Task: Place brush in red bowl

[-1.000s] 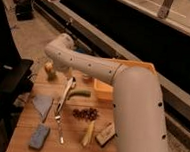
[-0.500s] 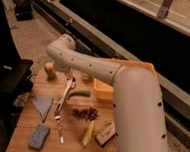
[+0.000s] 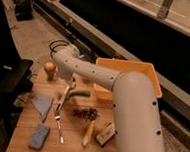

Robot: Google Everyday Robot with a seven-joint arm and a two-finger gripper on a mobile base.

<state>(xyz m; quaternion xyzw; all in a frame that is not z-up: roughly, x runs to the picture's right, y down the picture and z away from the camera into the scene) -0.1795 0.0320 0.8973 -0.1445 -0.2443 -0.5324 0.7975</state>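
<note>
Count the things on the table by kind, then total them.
Utensils: 2 (brush, fork)
Food-like: 3 (green piece, dark cluster, yellow piece)
Sponge: 1
Cloth: 1
Block: 1
Tub: 1
Round tan thing: 1
Total: 10
Gripper hangs over the brush's upper end.

White-handled brush (image 3: 63, 97), lying slantwise on the wooden table (image 3: 72, 145) (upper end by the gripper (image 3: 71, 82))

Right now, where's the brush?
Camera view: the brush lies on the table, image-left of the green vegetable, above the fork; the gripper hovers over its upper end.
</note>
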